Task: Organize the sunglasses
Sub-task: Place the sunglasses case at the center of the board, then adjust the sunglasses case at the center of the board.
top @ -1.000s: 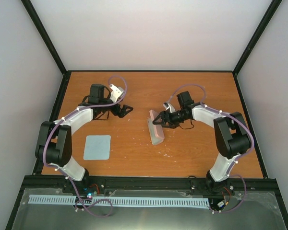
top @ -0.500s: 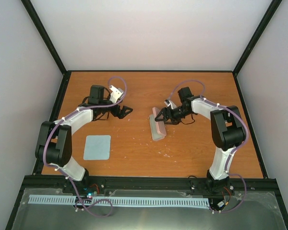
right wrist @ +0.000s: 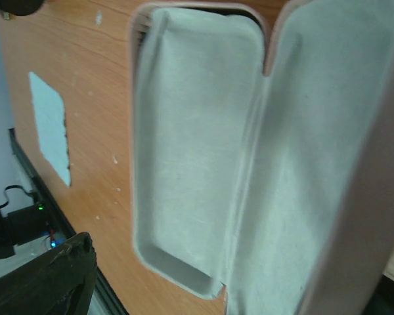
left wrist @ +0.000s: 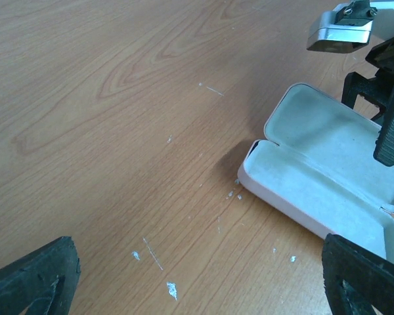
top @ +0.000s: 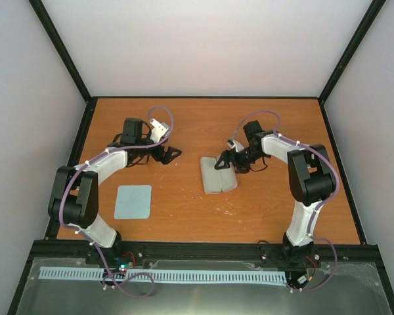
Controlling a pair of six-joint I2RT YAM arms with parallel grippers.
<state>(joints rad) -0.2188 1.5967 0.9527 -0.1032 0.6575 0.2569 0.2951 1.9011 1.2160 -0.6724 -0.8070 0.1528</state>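
Case (top: 218, 174) now lies flat open, both pale halves up, where its lid stood raised half a second ago; right gripper (top: 224, 161) at the lid has jaws apart, gripping nothing; left gripper (top: 171, 152) gapes empty; sunglasses (top: 142, 159), seemingly under the left wrist, could go in next.

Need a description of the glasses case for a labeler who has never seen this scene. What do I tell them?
On the wooden table, look just right of centre, beside the right end effector. The case lies there opened flat: two pale lined halves with a pink rim. The cloth to its left is just one flat blue-grey square.
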